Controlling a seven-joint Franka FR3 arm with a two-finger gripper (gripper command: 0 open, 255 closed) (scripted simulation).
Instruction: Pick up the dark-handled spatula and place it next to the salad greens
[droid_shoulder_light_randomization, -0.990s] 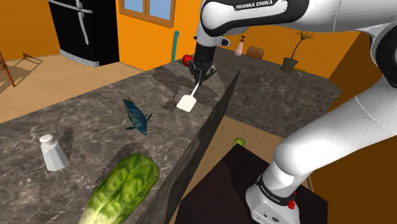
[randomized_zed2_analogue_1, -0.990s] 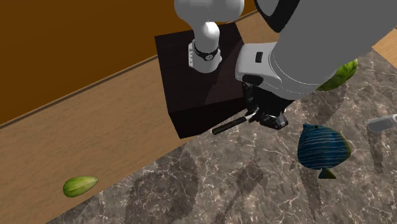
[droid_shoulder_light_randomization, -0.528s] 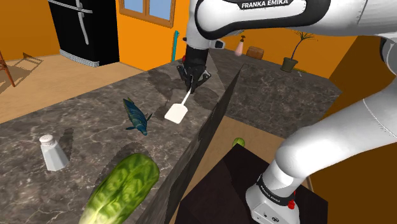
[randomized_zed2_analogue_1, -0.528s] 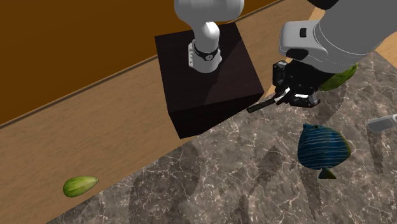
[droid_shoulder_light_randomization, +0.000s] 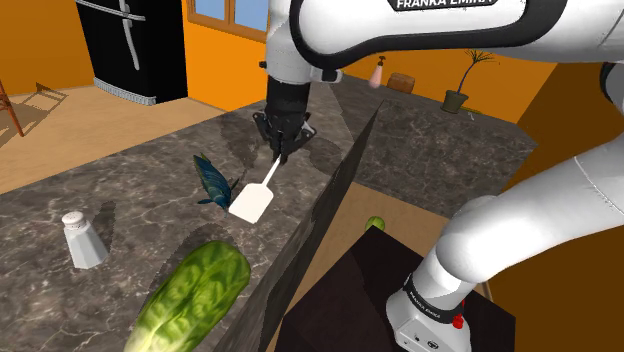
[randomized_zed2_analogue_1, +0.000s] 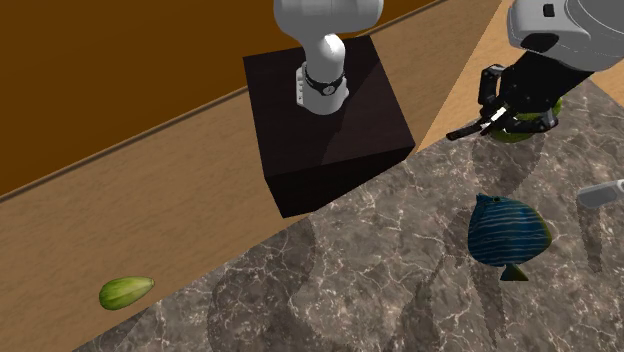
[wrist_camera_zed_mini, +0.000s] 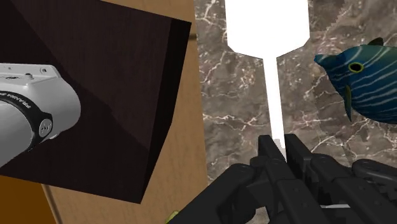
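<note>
The gripper (wrist_camera_zed_mini: 278, 143) is clamping its two fingers tight on the spatula (wrist_camera_zed_mini: 267, 25), gripping it where the thin white shaft is meeting the handle. In the second exterior view the dark handle is sticking out sideways from the gripper (randomized_zed2_analogue_1: 503, 112). In the shoulder view the gripper (droid_shoulder_light_randomization: 281, 150) is pointing down over the counter (droid_shoulder_light_randomization: 120, 190), and the spatula (droid_shoulder_light_randomization: 250, 200) is hanging from it at a slant, with the white blade lowest. The blade seems to be riding clear of the stone, though the pictures are not settling that.

Just beside the blade a blue striped fish (droid_shoulder_light_randomization: 213, 182) is lying on the counter, on the side away from the counter's edge; in the wrist view the fish (wrist_camera_zed_mini: 359, 76) is showing close to the shaft without touching it. Farther along the counter, towards the shoulder view's bottom edge, the greens (droid_shoulder_light_randomization: 195, 295) are lying as one big leafy head, and a white shaker (droid_shoulder_light_randomization: 82, 238) is standing near them.

By my judgement the pick-up is done and the carry is under way: the blade is hanging between the fish and the counter's edge, short of the greens. What is left is bringing the spatula down beside the greens, setting it on the stone and opening the fingers.
</note>
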